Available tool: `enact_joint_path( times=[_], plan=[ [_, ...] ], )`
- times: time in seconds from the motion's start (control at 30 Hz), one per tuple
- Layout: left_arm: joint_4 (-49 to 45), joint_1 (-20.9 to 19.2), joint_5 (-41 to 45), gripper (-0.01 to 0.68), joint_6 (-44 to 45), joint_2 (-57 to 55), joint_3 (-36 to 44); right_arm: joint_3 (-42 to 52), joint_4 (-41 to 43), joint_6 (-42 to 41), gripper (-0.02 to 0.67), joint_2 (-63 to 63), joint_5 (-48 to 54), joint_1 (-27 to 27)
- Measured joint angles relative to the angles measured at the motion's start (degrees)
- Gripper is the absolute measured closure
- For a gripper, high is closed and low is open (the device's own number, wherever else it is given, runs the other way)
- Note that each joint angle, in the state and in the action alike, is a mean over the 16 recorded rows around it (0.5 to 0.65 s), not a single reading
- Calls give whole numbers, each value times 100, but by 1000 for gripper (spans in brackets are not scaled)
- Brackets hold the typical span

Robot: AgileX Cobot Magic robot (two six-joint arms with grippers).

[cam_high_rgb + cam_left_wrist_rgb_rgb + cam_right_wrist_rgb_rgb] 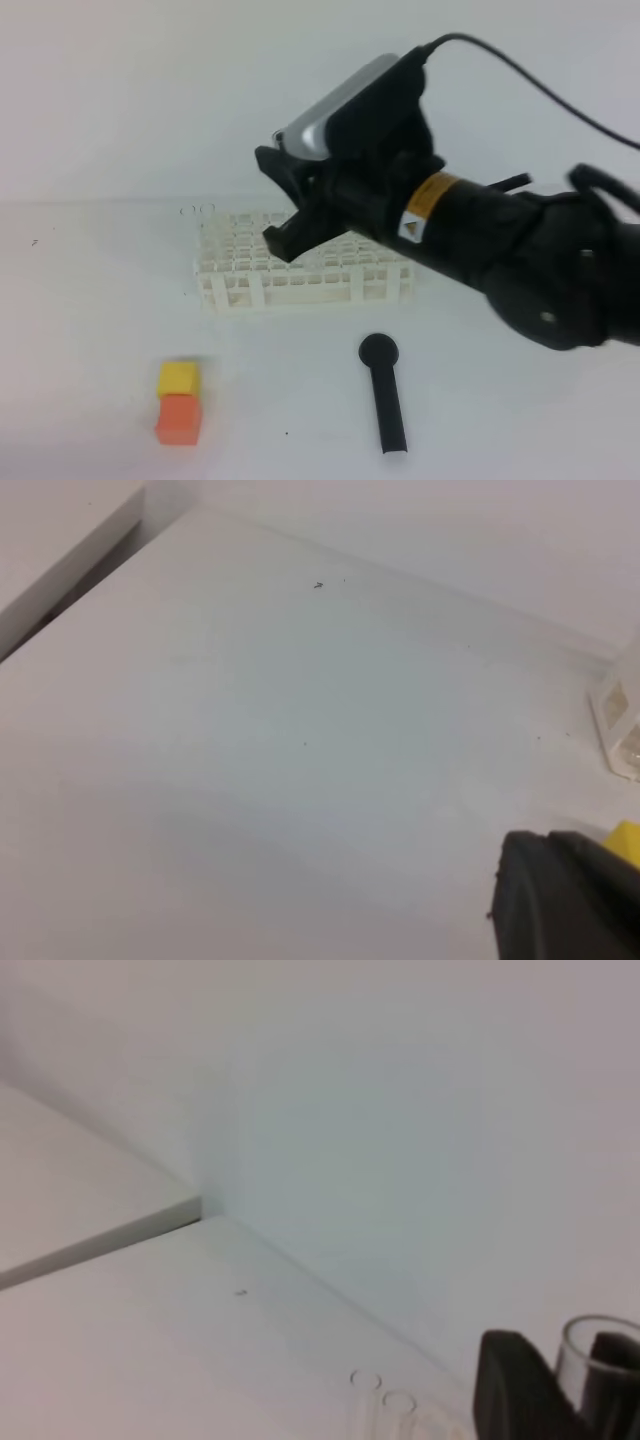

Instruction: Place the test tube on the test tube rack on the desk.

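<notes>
Right gripper (283, 205) is above the rack (300, 265), jaws partly apart and clamped on the tube (600, 1365). Wrist view shows the tube's open rim standing between the two black fingers (515, 1385); its lower part is out of frame, and in the high view the glass cannot be made out. Arm comes in from the right, with the fingers pointing down and left toward the rack's rear half.

Rack sits on the desk (90, 300) directly below the gripper. Two other clear tubes (380, 1400) stand at its far left corner, left of the gripper.

Black stick (385, 395) lies on the desk below and nearer the camera than the gripper. Yellow block (179, 378) touches the orange block (179, 420), both well to the lower left.

Left gripper (565, 895): only a dark edge shows in its own wrist view, low over the desk; it is closed and holds nothing visible.
</notes>
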State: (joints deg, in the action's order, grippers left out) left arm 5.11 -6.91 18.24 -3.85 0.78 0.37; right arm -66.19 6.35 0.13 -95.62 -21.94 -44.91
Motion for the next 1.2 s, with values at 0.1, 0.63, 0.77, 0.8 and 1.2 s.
enact_joint_path(
  times=[0.1,0.63,0.77,0.8,1.2],
  plan=[
    [-1,0,0,674,0,0,0,-208,-182,6,526,-385,-277,0],
    [-42,139,-55,674,-22,29,83,-1999,-1203,-1107,526,-2303,-490,-9],
    [-47,175,-43,674,-21,16,59,-2237,-1402,-1322,526,-2535,-389,-11],
    [-48,178,-36,674,-20,10,47,-2274,-1455,-1351,526,-2578,-386,-11],
    [-46,262,-30,674,-12,10,35,-2395,-1977,-1229,526,-2934,-639,-14]
  ],
)
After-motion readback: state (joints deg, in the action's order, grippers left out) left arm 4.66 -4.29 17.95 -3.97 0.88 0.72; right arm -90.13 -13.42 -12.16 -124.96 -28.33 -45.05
